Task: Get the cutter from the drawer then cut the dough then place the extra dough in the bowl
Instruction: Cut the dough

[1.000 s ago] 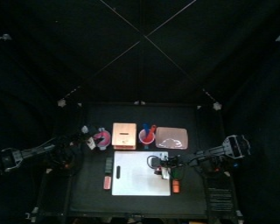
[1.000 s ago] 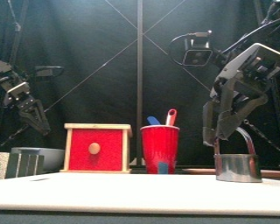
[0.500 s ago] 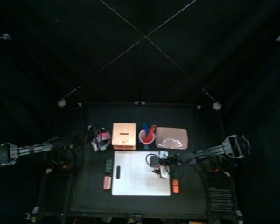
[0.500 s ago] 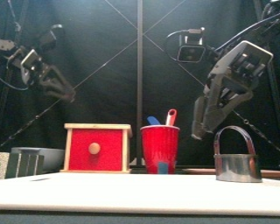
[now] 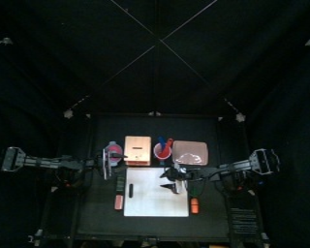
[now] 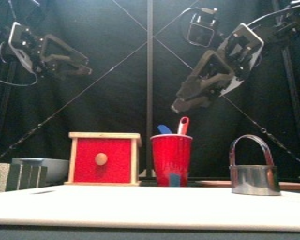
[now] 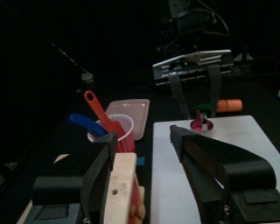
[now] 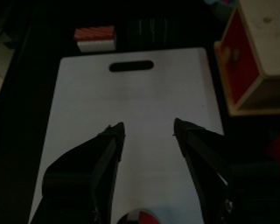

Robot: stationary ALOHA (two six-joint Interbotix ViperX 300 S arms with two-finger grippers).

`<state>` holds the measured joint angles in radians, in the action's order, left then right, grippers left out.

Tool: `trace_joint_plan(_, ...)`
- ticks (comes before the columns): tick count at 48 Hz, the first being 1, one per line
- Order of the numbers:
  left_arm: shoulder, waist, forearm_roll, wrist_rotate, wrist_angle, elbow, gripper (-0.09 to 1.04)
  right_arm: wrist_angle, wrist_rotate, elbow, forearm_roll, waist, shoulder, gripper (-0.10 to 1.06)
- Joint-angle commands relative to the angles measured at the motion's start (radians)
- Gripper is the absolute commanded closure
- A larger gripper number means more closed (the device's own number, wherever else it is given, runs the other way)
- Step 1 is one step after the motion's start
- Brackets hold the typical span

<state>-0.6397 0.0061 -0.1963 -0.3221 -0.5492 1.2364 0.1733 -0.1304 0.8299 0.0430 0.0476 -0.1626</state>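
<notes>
No legible text, label, brand, number or sign was observed in any view. The red drawer front (image 6: 121,165) of the wooden box (image 6: 104,136), the red cup (image 6: 172,156), the metal cutter (image 6: 253,178) and the white cutting board (image 5: 155,197) presented plain faces only.

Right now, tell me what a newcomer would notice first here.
The red cup with two utensils stands mid-table beside the box with its red drawer front. The metal cutter stands at the right of the white board. Both grippers hang open above, the left gripper at the left, the right gripper over the board.
</notes>
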Motion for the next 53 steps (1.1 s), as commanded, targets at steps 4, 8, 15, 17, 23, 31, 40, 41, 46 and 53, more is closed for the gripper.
trace_joint_plan(4, 0.083, -0.051, -0.031, 0.009, -0.051, -0.034, 0.08, 0.135, 0.003, 0.020, 0.000, -0.014, -0.028, 0.12)
trace_joint_plan(8, 0.123, -0.069, -0.037, 0.009, -0.080, -0.040, 0.08, 0.189, 0.005, 0.034, 0.002, -0.015, -0.029, 0.12)
trace_joint_plan(15, 0.198, -0.098, -0.046, 0.012, -0.138, -0.055, 0.08, 0.273, 0.009, 0.055, 0.003, -0.020, -0.028, 0.12)
trace_joint_plan(17, 0.219, -0.107, -0.051, 0.012, -0.153, -0.061, 0.08, 0.293, 0.009, 0.063, 0.002, -0.018, -0.023, 0.12)
trace_joint_plan(23, 0.287, -0.135, -0.066, 0.012, -0.190, -0.083, 0.08, 0.336, 0.009, 0.086, 0.002, -0.020, -0.014, 0.12)
trace_joint_plan(31, 0.379, -0.163, -0.086, 0.012, -0.216, -0.118, 0.08, 0.365, 0.009, 0.115, -0.002, -0.020, -0.006, 0.12)
trace_joint_plan(40, 0.446, -0.167, -0.092, 0.009, -0.219, -0.155, 0.08, 0.388, 0.002, 0.118, -0.006, -0.014, -0.009, 0.12)
trace_joint_plan(41, 0.453, -0.167, -0.091, 0.009, -0.219, -0.158, 0.08, 0.390, 0.002, 0.118, -0.008, -0.014, -0.009, 0.12)
trace_joint_plan(46, 0.465, -0.167, -0.092, 0.008, -0.219, -0.163, 0.08, 0.388, 0.002, 0.121, -0.009, -0.015, -0.009, 0.12)
trace_joint_plan(53, 0.465, -0.166, -0.092, 0.006, -0.219, -0.161, 0.08, 0.388, 0.000, 0.120, -0.025, -0.018, -0.009, 0.12)
